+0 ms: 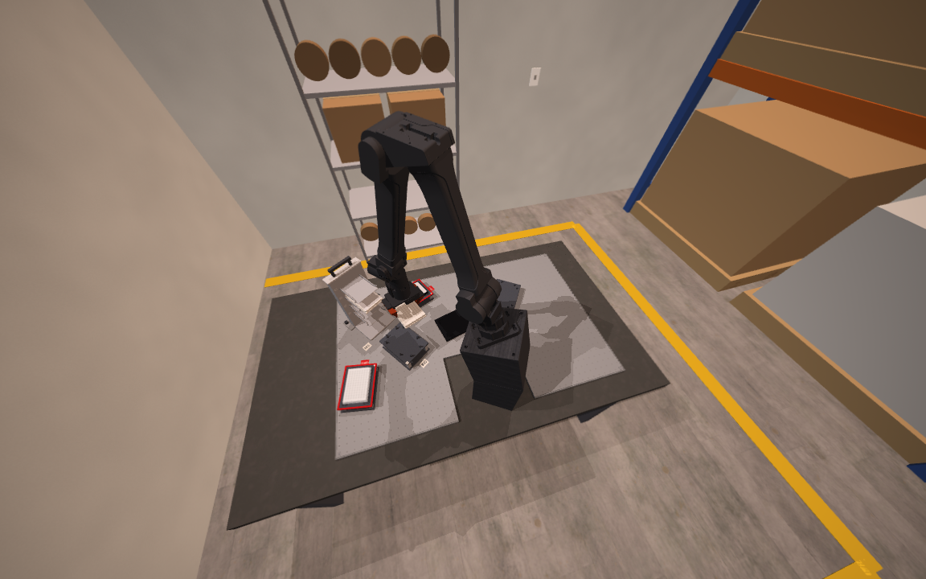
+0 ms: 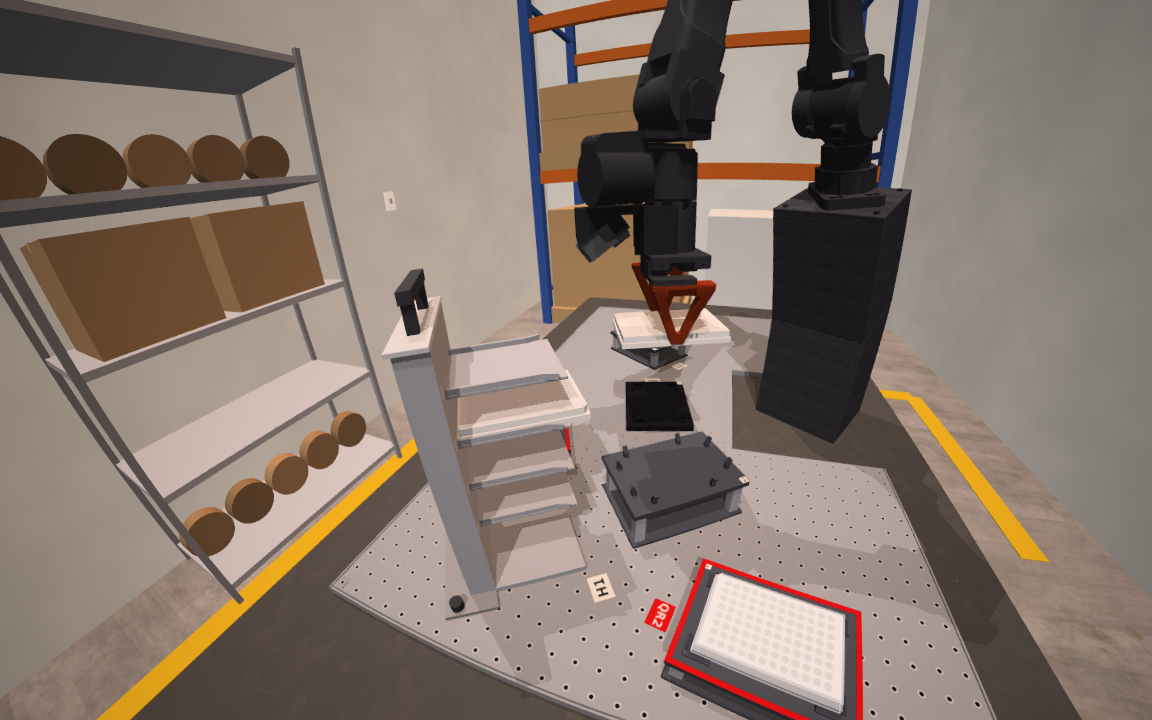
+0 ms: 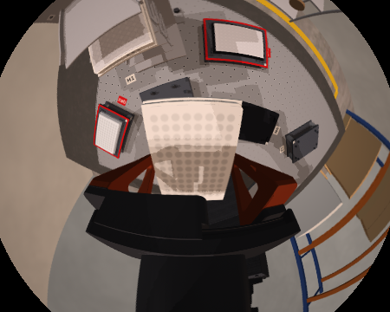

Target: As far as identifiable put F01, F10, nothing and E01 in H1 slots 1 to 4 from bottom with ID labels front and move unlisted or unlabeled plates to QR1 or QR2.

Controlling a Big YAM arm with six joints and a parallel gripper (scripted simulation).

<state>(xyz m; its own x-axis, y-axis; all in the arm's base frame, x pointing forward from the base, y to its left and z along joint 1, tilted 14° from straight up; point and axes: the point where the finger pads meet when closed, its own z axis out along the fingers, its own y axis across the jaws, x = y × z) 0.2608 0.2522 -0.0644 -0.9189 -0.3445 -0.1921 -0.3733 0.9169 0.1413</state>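
Observation:
My gripper is shut on a white well plate across its width, with the red fingers on both long sides. It holds the plate level well above the deck, beyond the plate hotel H1. In the wrist view the plate fills the space between the fingers. The hotel holds one white plate on an upper shelf; the lower shelves look bare. I cannot read any label on the held plate.
QR2 holds a white plate inside its red frame. QR1 also holds a white plate. A dark pegged nest and a flat black nest lie between the hotel and the robot's pedestal.

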